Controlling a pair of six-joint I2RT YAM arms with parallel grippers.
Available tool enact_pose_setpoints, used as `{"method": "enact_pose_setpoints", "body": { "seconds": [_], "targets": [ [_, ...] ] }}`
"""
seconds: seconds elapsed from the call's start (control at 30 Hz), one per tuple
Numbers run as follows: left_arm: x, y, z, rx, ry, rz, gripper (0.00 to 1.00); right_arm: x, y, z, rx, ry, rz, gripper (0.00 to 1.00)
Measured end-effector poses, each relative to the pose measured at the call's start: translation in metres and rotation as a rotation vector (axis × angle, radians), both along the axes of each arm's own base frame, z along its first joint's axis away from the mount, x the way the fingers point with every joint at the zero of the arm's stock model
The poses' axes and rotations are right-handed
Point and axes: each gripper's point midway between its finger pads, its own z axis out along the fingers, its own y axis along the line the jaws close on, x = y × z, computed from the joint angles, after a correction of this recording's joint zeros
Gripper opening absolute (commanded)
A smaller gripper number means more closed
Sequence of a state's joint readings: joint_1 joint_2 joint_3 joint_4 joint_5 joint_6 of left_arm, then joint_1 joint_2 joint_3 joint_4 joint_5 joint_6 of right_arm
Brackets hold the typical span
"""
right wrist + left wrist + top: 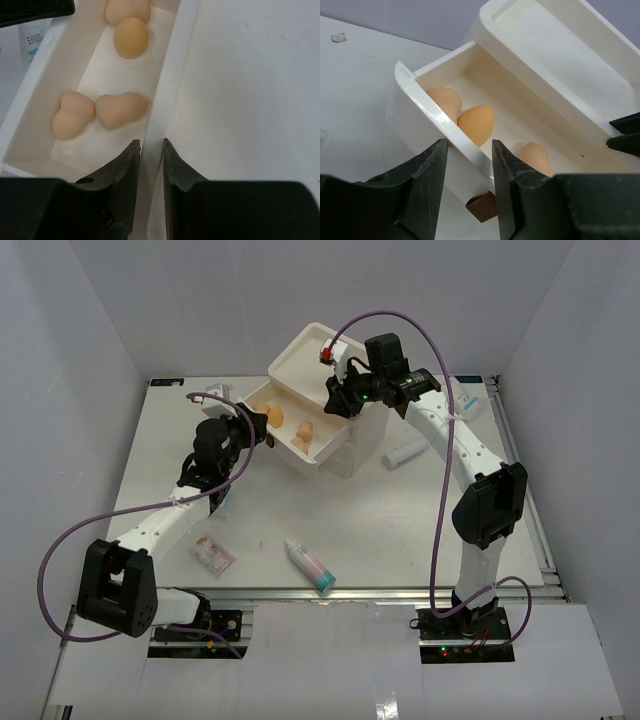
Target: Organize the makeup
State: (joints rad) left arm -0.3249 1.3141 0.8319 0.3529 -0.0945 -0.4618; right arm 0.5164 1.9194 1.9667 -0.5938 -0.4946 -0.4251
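The cream box (pixel 322 352) has its top drawer (pixel 422 110) pulled out, with several tan sponges (pixel 131 37) lying inside. My left gripper (pixel 469 142) stands open astride the drawer's front wall, the brown handle (pixel 481 207) between its fingers and touching the right one. My right gripper (pixel 151 142) is shut on the box's top front rim (pixel 159 107), beside the sponges (pixel 303 430). The white tube (pixel 408 453) lies right of the box. The white bottle with teal cap (pixel 310 566) and a sachet (pixel 213 554) lie near the front edge.
More sachets lie at the back left (pixel 213 394) and back right (pixel 470 406) of the table (pixel 390 530). A teal-printed item (pixel 222 502) shows under my left arm. Purple cables loop over both arms. White walls enclose three sides.
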Motion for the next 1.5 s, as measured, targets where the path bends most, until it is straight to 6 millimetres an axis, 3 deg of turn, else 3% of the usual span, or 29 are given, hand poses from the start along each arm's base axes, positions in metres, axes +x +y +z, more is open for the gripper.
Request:
{"method": "enact_pose_setpoints", "body": {
  "seconds": [0.13,0.27,0.33,0.4,0.43,0.57,0.7,1.0,1.17,1.5],
  "targets": [
    [-0.009,-0.004,0.012,-0.009,-0.016,-0.027,0.76,-0.001,0.0,0.0,0.0,0.004,0.0,0.1],
    [-0.029,0.001,0.034,-0.026,-0.069,-0.028,0.77,-0.001,0.0,0.0,0.0,0.004,0.0,0.1],
    [-0.041,0.007,0.047,-0.037,-0.103,-0.018,0.71,-0.001,0.0,0.0,0.0,0.004,-0.001,0.1],
    [-0.053,0.012,0.055,-0.053,-0.127,-0.012,0.5,-0.001,0.0,0.0,0.0,0.004,-0.001,0.11],
    [-0.058,0.014,0.056,-0.061,-0.131,-0.01,0.48,-0.001,0.0,0.0,0.0,0.005,-0.001,0.11],
    [-0.074,0.018,0.038,-0.109,-0.095,-0.009,0.45,-0.001,0.0,0.0,0.0,0.005,-0.001,0.11],
    [-0.083,0.017,-0.007,-0.125,0.019,-0.008,0.45,-0.001,0.0,0.0,0.0,0.005,-0.001,0.11],
    [-0.067,-0.015,-0.079,-0.103,0.254,-0.122,0.45,-0.001,0.0,-0.001,0.0,0.006,0.0,0.11],
    [-0.055,-0.036,-0.082,-0.113,0.285,-0.216,0.45,0.0,0.0,-0.001,-0.001,0.003,-0.003,0.1],
    [-0.037,-0.056,-0.097,-0.113,0.366,-0.294,0.44,0.016,-0.011,0.0,-0.026,-0.037,-0.067,0.1]
  ]
}}
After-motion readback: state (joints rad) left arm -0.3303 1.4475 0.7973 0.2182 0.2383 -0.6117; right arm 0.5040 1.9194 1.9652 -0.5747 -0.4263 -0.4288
